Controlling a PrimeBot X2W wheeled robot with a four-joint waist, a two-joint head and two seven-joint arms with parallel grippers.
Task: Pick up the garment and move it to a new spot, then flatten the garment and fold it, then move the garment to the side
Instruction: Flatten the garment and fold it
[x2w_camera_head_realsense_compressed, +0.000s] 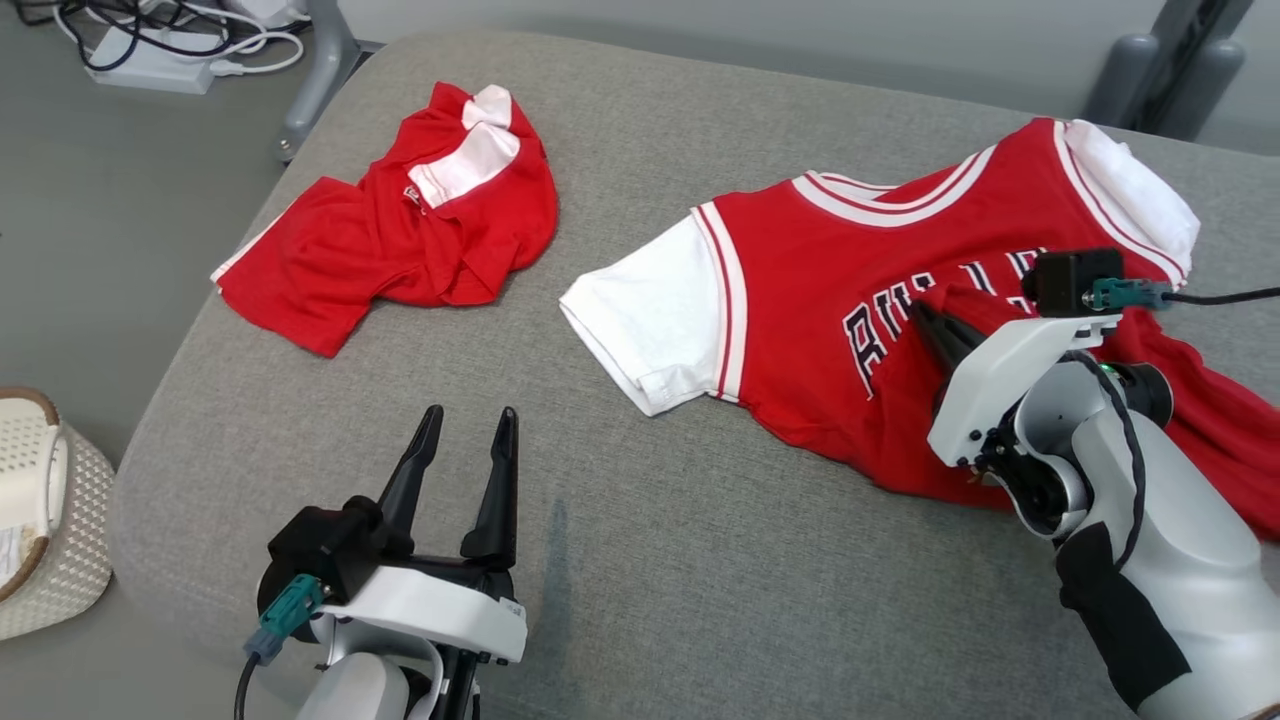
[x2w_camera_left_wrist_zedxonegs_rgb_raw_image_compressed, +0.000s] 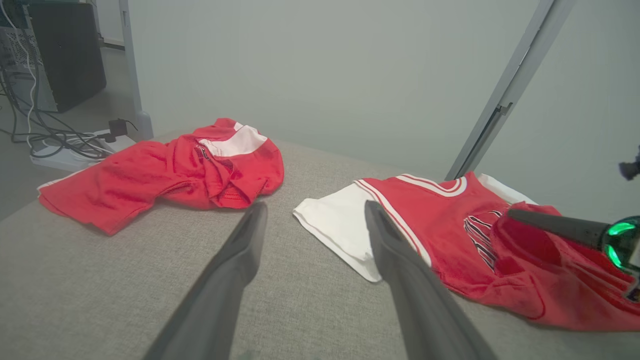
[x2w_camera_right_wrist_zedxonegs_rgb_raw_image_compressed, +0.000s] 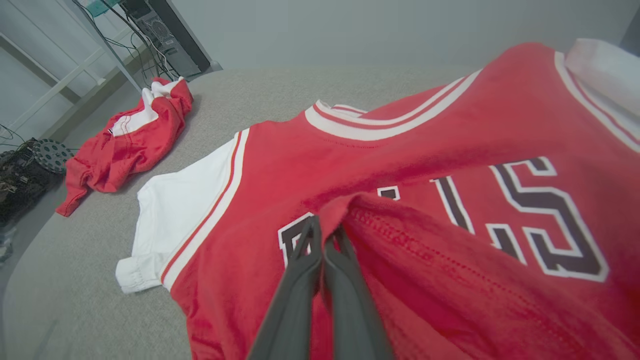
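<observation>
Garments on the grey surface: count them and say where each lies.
2. A crumpled red shirt lies far left; a red-and-white jersey lies right, a fold pinched in the right pincer.

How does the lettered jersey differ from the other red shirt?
The lettered jersey lies mostly spread out; the other red shirt is bunched up. The jersey carries large dark lettering; the other shirt shows only a small bit. The right tool pinches the jersey's fabric; the other shirt lies untouched. Both are red with white.

The red jersey (x2w_camera_head_realsense_compressed: 800, 260), white-sleeved with striped trim and dark lettering, lay face up and mostly spread to the right of the crumpled red shirt (x2w_camera_head_realsense_compressed: 400, 240), its hem raised over the lettering.
</observation>
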